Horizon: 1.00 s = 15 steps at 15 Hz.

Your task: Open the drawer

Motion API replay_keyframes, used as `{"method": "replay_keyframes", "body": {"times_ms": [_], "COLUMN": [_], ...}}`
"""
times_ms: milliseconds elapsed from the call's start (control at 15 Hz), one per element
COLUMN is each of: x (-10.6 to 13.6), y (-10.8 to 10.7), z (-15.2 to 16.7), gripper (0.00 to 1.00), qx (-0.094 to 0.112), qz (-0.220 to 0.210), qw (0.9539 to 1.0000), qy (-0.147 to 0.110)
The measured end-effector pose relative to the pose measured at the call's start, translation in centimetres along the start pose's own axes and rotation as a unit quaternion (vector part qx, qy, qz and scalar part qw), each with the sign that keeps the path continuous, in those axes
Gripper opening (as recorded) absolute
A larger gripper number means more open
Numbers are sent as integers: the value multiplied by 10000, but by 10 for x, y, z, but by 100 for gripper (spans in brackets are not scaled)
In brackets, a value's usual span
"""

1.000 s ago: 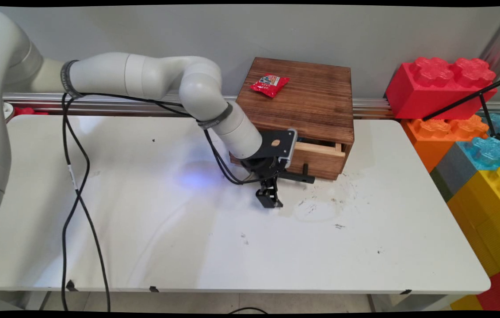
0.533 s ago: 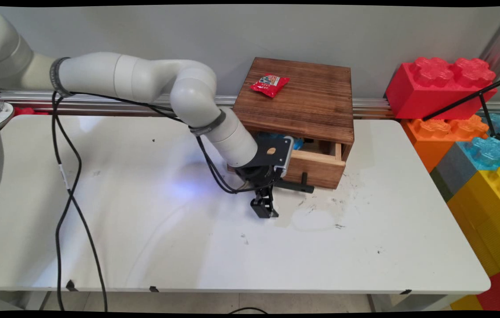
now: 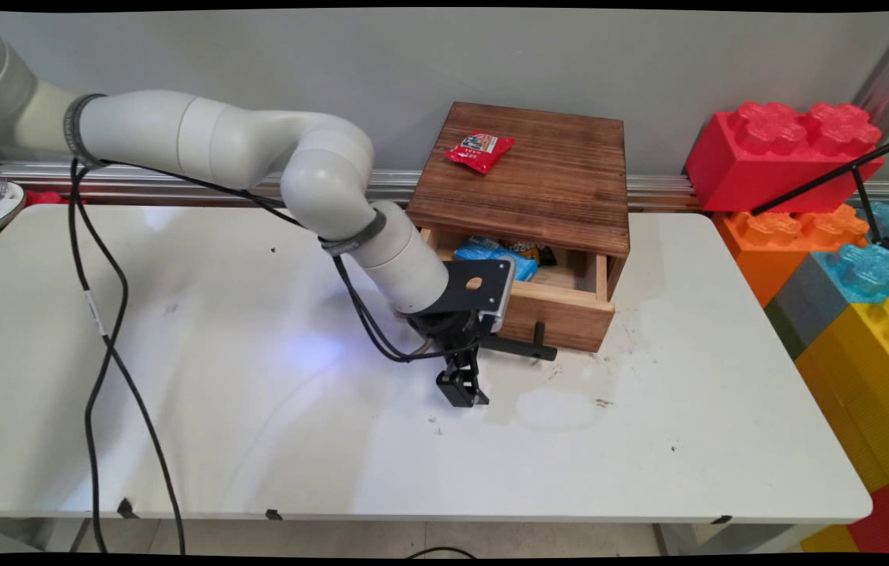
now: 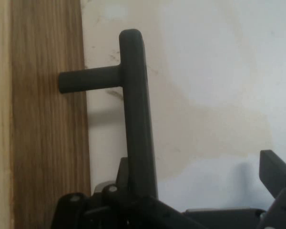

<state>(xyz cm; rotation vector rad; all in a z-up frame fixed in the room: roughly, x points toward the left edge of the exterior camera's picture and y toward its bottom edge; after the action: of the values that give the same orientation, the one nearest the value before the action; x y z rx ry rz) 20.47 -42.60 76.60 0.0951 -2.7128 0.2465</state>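
Wooden box [image 3: 538,177] at the desk's [image 3: 255,440] far edge has one drawer [image 3: 562,303] out. One red packet [image 3: 479,149] lies on top. Gripper [image 3: 464,385], fingers spread, straddles the single black handle [image 4: 136,129].

Your arm [image 3: 255,145] has smooth white rounded links, dark grey bands strapping loose black cables [image 3: 102,330], a black wrist plate, and a black gripper [image 3: 460,387].

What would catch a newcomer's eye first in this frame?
The wooden box at the table's far edge, its drawer partly out and showing a blue packet and a dark one inside. The gripper hangs low by the drawer's black handle. A red snack packet lies on the box's top.
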Motion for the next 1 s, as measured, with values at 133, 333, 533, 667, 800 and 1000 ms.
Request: {"method": "replay_keyframes", "body": {"times_ms": [133, 333, 533, 667, 800, 1000], "x": [1, 2, 3, 4, 4, 4], "y": [5, 16, 27, 33, 39, 49], "z": [-2, -5, -9, -11, -13, -16], "gripper": [100, 100, 100, 100, 100, 100], "qx": [-18, -37, -54, -74, -98, -135], "qz": [-4, -13, -18, -18, -22, -13], "qw": [10000, 10000, 10000, 10000, 9999, 9999], "qy": [6, 24, 37, 42, 45, 51]}}
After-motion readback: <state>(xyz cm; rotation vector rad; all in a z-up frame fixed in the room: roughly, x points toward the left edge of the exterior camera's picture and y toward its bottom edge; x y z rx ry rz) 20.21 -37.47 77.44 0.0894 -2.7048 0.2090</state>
